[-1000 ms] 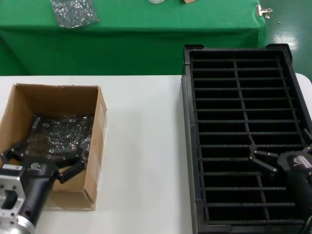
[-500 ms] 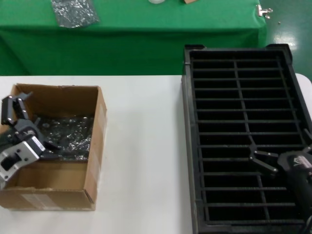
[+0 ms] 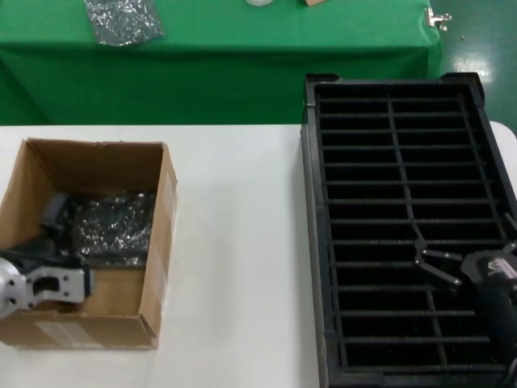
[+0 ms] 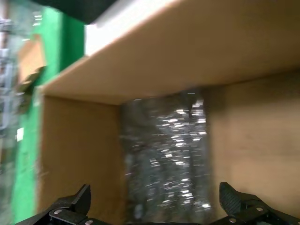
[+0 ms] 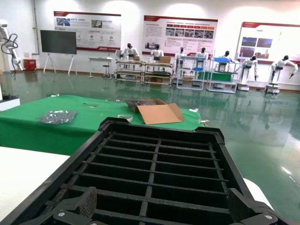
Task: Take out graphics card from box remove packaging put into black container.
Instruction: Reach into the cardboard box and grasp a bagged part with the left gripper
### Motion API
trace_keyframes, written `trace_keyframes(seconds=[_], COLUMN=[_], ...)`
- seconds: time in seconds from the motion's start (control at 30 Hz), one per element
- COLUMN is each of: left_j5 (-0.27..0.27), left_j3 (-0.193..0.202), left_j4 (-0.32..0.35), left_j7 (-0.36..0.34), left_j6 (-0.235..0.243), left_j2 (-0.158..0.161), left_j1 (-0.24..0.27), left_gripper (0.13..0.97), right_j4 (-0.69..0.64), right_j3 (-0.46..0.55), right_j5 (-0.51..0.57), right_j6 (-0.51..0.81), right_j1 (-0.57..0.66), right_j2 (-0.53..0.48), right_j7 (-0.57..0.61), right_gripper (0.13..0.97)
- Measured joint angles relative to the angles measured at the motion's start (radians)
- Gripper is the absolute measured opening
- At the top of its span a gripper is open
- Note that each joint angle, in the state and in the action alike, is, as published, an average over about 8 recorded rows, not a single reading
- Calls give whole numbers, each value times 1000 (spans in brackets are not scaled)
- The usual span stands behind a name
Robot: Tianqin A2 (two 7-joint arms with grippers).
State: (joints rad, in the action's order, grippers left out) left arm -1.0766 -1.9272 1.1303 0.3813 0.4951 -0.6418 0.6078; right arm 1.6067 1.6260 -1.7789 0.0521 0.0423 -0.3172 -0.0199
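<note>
1. Step in hand, as judged: first step, taking the bagged graphics card out of the box [image 3: 153,242]; nothing lifted yet.
2. Left gripper [image 3: 56,242] down inside the box at its near left side, fingers spread apart, seen wide in the left wrist view, one each side of the packaging [image 4: 166,154].
3. Packaging [image 3: 109,226] flat on the box floor, shiny and wrinkled, just ahead of the left gripper; contact with the fingers not certain.
4. Right gripper [image 3: 428,267] parked over the near right part of the black container [image 3: 311,242], well apart from the box, fingers open and empty.
5. Next move, likely: closing the left fingers on the bag and lifting it straight up, clear of the box walls.
6. Graphics card itself hidden; only the silvery bag visible, so presence inside only assumed.
7. Left wrist view blurred; left gripper partly cut off by the edge in the head view.
</note>
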Motion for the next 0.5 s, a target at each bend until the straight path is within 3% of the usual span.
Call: trace_keyframes(seconds=[0.2, 0.5], left_j5=[23, -41], left_j3=[-60, -95], left_j4=[-95, -233], left_j7=[54, 198], left_j6=[22, -65], left_j2=[27, 87], left_j1=[53, 116], left_gripper=[966, 964], right_j4=[0, 0], right_j3=[0, 0], right_j5=[0, 0], right_j6=[0, 0], right_j1=[0, 0], right_j2=[0, 0], right_j7=[0, 0], right_gripper=[966, 966])
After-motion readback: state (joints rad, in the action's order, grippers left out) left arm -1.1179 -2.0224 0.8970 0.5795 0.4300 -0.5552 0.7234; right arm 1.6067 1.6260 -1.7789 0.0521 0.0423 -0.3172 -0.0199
